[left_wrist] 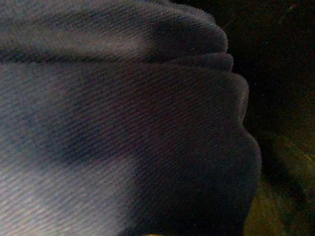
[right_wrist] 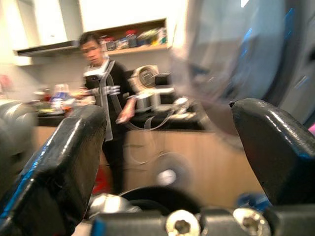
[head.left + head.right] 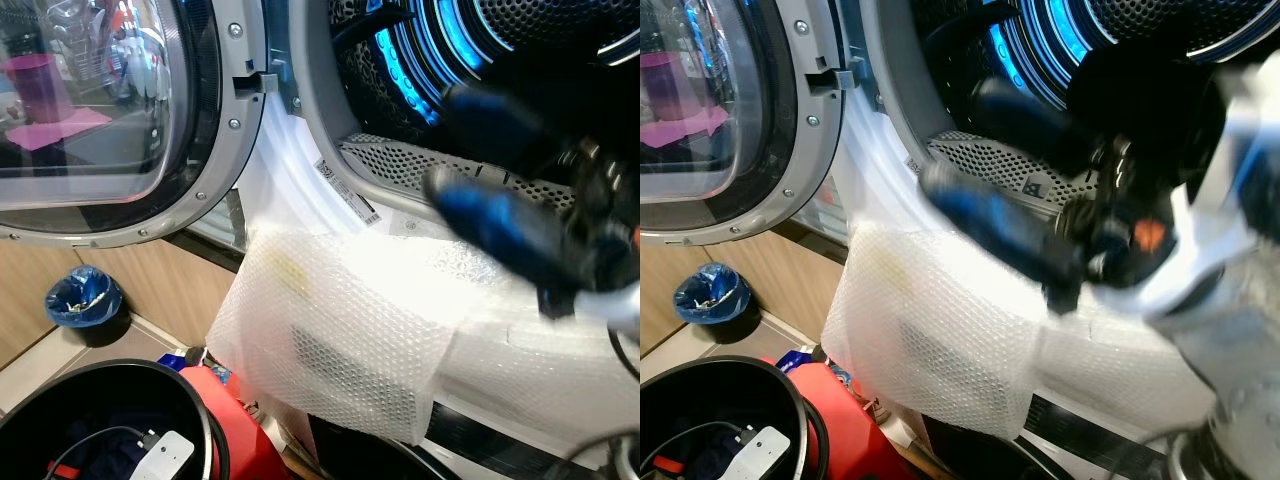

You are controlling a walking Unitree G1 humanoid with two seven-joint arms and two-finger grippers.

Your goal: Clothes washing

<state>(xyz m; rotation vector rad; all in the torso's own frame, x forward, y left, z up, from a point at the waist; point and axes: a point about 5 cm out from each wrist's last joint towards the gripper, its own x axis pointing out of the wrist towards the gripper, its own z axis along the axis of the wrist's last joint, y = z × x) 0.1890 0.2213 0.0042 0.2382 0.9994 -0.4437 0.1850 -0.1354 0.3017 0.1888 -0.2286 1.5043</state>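
At the mouth of the washing machine drum (image 3: 520, 40), the right hand (image 2: 167, 162) is blurred, its fingers spread apart with nothing between. Dark cloth (image 1: 123, 123) lies close before the left wrist camera; the left hand's state I cannot tell.

The washing machine's drum (image 3: 520, 40) is seen lit blue, with perforated metal walls, just behind the blurred right gripper (image 3: 470, 150). Its round glass door (image 3: 90, 110) is swung fully open, well apart from that gripper. Dark blue woven cloth (image 1: 123, 123) is seen pressed close before the left wrist camera.
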